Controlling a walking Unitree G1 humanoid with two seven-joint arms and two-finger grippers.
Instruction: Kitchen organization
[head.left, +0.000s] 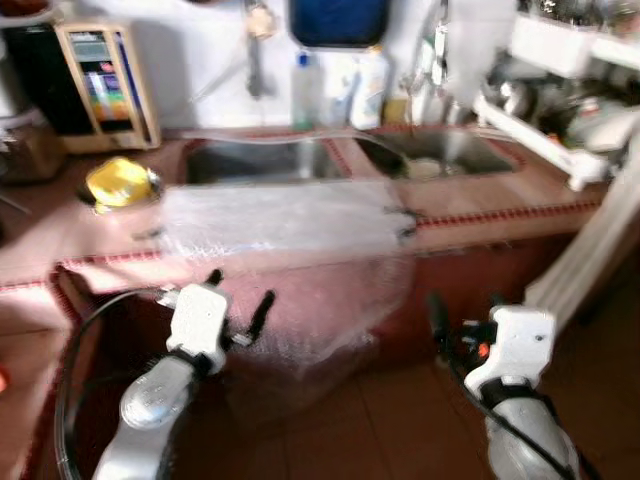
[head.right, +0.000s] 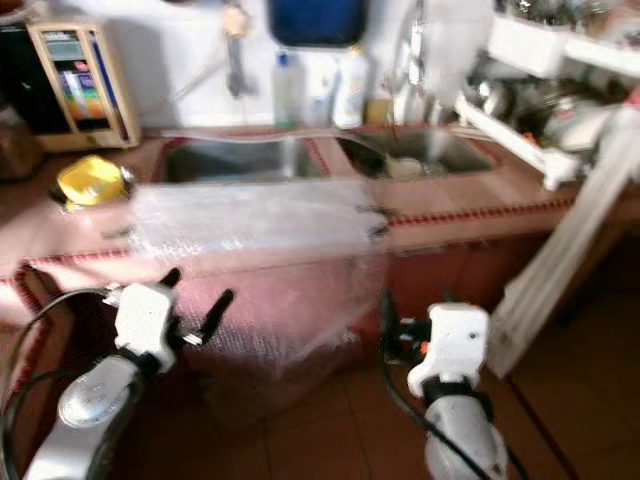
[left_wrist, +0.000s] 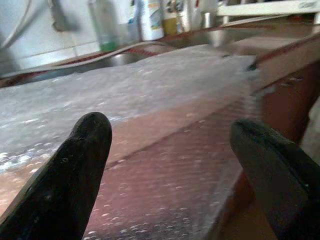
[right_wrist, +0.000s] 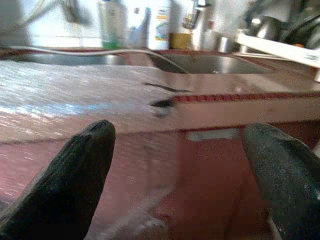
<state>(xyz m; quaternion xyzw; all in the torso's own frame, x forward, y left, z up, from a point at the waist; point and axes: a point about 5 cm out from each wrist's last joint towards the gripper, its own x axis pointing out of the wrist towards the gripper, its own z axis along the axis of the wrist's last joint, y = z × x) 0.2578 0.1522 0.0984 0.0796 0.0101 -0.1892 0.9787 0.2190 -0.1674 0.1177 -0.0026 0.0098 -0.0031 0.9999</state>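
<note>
I am standing in front of the table (head.left: 480, 225), a reddish kitchen counter with a double sink (head.left: 265, 160) on its far side. A large sheet of bubble wrap (head.left: 285, 215) lies across the table near the sink, and its near part hangs over the front edge, down in front of the cabinet. I think this sheet is the thing to tidy now.

My left gripper (head.left: 240, 305) is low, just before the hanging part of the sheet, with its fingers spread wide and nothing between them. My right gripper (head.left: 465, 320) is also low, to the right of the sheet and before the cabinet front; its fingers are wide apart too, and empty.

What could go wrong, in my opinion:
- The head views are blurred, so I may misjudge how close the thin, clear sheet is and close on air.
- If I pull the hanging part, the whole sheet can slide off the table to the floor.
- The yellow object (head.left: 120, 182) stands just beside the left end of the sheet; dragging could push it.
- The right gripper is close to the cabinet front and could bump it.
- The sheet may tear or slip from two narrow fingers.
</note>
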